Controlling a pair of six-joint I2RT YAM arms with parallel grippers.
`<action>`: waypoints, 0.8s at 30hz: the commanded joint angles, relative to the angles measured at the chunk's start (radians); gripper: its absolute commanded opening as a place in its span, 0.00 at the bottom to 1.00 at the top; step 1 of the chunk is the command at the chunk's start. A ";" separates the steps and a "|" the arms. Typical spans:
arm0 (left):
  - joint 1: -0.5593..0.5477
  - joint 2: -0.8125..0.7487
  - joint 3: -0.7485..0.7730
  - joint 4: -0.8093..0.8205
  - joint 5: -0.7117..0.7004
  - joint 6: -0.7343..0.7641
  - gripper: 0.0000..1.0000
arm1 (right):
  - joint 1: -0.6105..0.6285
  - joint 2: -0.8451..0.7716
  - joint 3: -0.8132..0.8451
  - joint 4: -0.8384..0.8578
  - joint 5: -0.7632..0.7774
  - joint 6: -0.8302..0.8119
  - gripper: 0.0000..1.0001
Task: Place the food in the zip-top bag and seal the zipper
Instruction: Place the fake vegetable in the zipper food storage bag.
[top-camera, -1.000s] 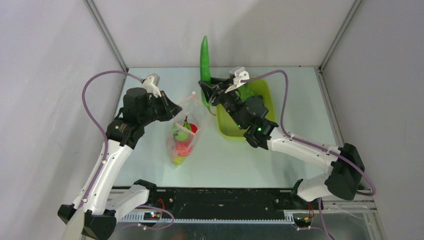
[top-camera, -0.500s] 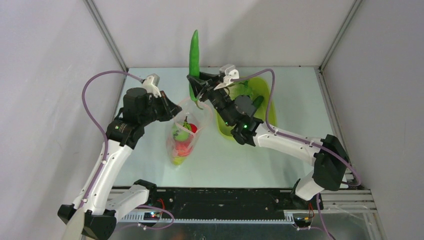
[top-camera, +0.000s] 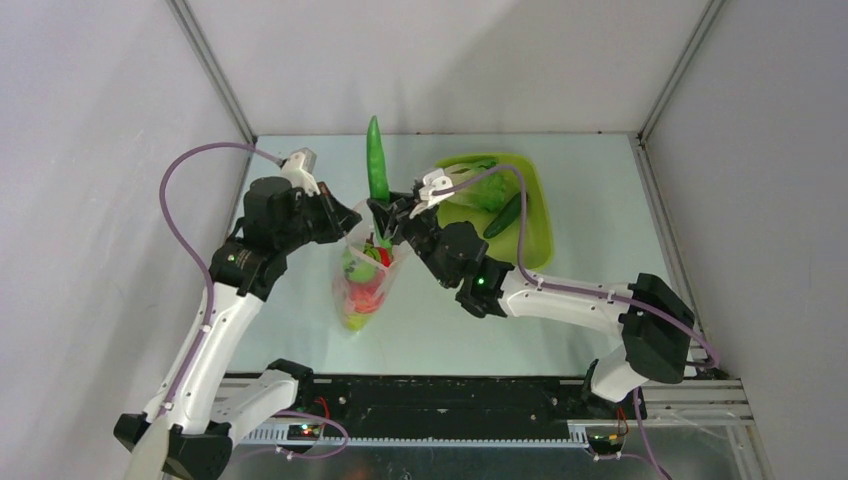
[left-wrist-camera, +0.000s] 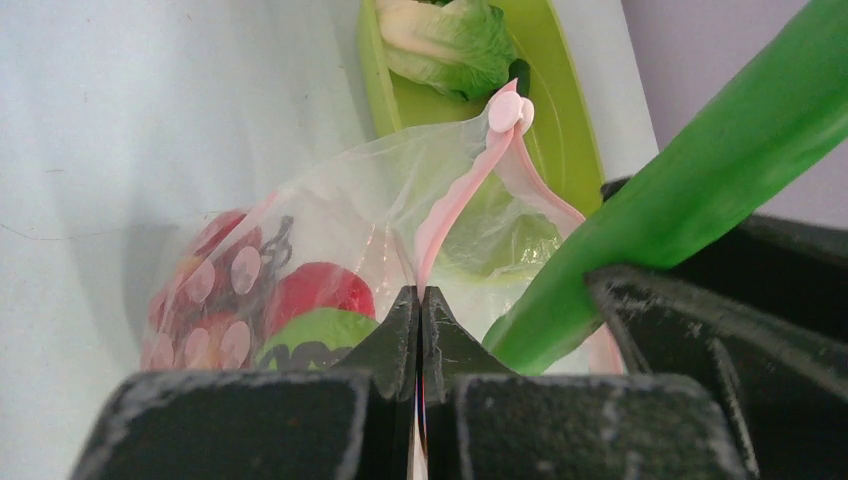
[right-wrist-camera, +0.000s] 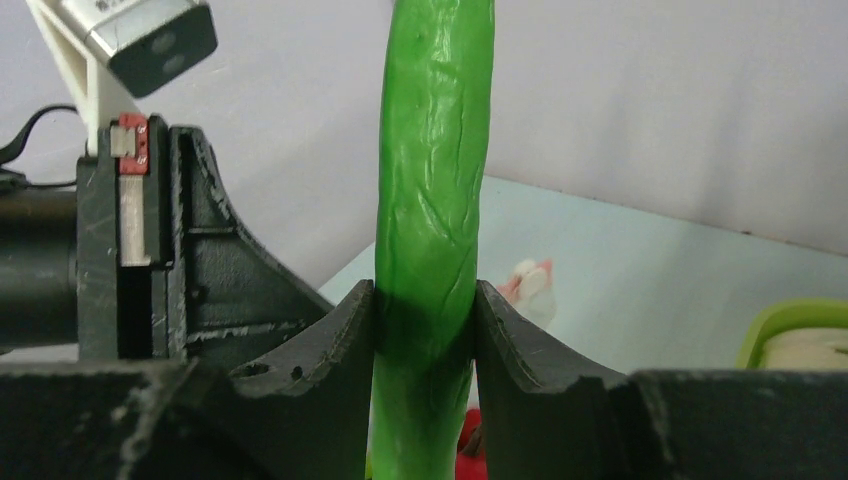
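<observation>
2 grips: left gripper (left-wrist-camera: 420, 305) pinches zipper (left-wrist-camera: 457, 198), right gripper (right-wrist-camera: 425, 310) clamps pepper (right-wrist-camera: 436, 140).

no readable text, labels or numbers

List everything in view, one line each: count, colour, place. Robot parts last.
green pepper: one, bright green, upright over the bag's mouth
zip-top bag: one, clear, on the table left of the tray
zipper: one, pale pink, along the bag's mouth
food in the bag: several pieces, red, green and pink; exact count unclear
tray: one, lime green, on the table's far right part
lettuce: one, green-white, in the tray
cucumber: one, dark green, in the tray
table: one, pale
left gripper: one, black, shut on the zipper
right gripper: one, black, clamped on the green pepper
</observation>
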 joint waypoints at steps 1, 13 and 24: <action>-0.003 -0.031 0.006 0.004 -0.021 0.002 0.00 | 0.053 -0.048 0.004 -0.036 0.106 0.031 0.26; -0.002 -0.033 0.009 0.001 -0.025 0.009 0.00 | 0.122 -0.035 0.003 -0.135 0.271 0.134 0.38; -0.002 -0.034 0.009 0.001 -0.025 0.010 0.00 | 0.189 -0.016 0.005 -0.192 0.331 0.225 0.39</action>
